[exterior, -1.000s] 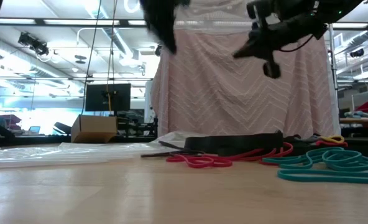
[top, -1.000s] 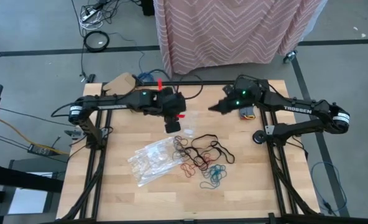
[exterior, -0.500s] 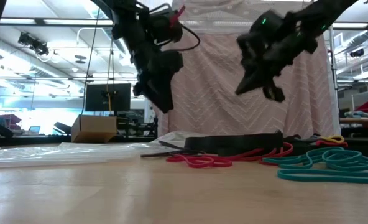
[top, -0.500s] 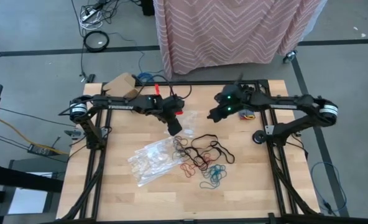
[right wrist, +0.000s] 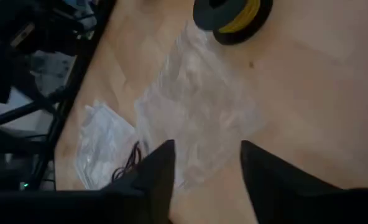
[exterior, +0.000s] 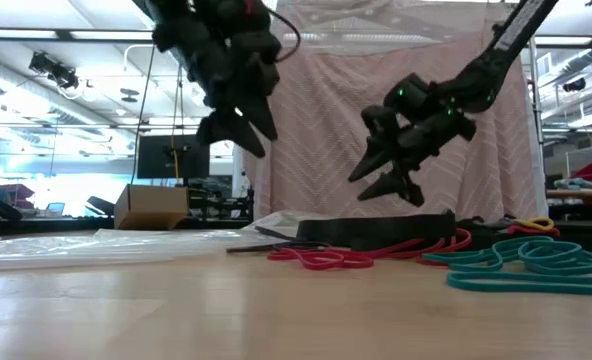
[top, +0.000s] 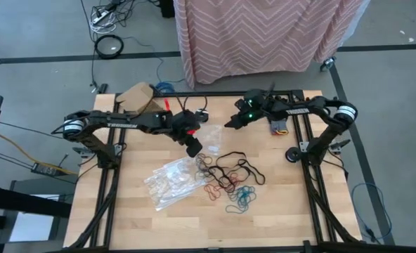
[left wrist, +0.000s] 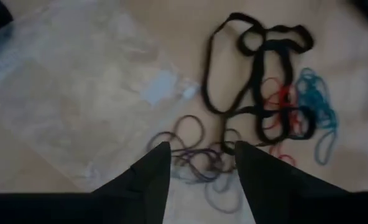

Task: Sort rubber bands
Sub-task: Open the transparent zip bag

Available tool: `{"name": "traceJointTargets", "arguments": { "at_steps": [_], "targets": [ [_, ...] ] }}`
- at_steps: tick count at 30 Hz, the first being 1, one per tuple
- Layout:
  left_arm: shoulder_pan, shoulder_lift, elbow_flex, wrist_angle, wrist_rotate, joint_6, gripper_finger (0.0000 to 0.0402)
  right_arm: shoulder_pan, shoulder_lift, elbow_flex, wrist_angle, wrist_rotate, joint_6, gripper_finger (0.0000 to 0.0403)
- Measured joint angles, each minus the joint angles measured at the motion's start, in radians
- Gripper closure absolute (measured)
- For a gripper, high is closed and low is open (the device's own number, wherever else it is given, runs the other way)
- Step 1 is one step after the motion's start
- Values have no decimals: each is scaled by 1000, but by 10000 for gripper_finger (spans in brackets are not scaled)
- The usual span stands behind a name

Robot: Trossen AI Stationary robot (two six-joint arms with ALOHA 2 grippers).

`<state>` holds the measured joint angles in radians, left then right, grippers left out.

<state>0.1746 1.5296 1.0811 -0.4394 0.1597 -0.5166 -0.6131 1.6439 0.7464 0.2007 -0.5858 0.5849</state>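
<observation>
The rubber bands point(top: 228, 177) lie in a loose heap on the wooden table: large black loops point(left wrist: 265, 74), small brown ones point(left wrist: 193, 149), red ones point(exterior: 321, 260) and teal ones point(exterior: 526, 265). My left gripper point(top: 195, 149) hangs open above the heap's far left edge. In the left wrist view its fingers point(left wrist: 199, 155) point down at the brown loops. My right gripper point(top: 229, 125) is open too. It is in the air point(exterior: 374, 180) farther back, over a small clear bag point(right wrist: 196, 112). Neither gripper touches anything.
Crinkly clear plastic bags point(top: 169, 181) lie left of the heap. A black reel with yellow filling point(right wrist: 230, 15) sits by the small clear bag, and a small black disc point(top: 292, 155) lies at the right edge. A cardboard box point(top: 136, 93) stands at the far left corner.
Both grippers have come down toward the table. The left one has dropped into the low view and tipped to point down at the bands. The right one has sunk, shifted a little toward the table's left, and opened its fingers. The bands and bags have not moved.
</observation>
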Motion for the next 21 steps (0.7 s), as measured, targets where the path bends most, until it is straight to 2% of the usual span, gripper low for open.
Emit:
{"name": "traceJointTargets", "arguments": {
  "at_steps": [3, 6, 9, 12, 17, 21],
  "targets": [
    [-35, -31, -6, 11, -1, -15, 205, -16, 34, 14, 44, -52, -110, 183],
    [-68, -43, -6, 40, -1, -19, 204, 1, 40, 64, 20, -47, -273, 167],
    [-91, -45, -6, 43, -22, -33, 204, 29, 40, 125, -88, 87, -427, 164],
    [-104, -45, -6, 37, -39, -34, 204, 43, 57, 195, -159, 161, -525, 172],
    [-112, -45, -6, 41, -37, -32, 204, 42, 160, 341, -430, 167, -523, 197],
    [-112, -45, -6, 53, -37, -33, 204, 42, 282, 486, -641, 118, -504, 211]
  ]
}}
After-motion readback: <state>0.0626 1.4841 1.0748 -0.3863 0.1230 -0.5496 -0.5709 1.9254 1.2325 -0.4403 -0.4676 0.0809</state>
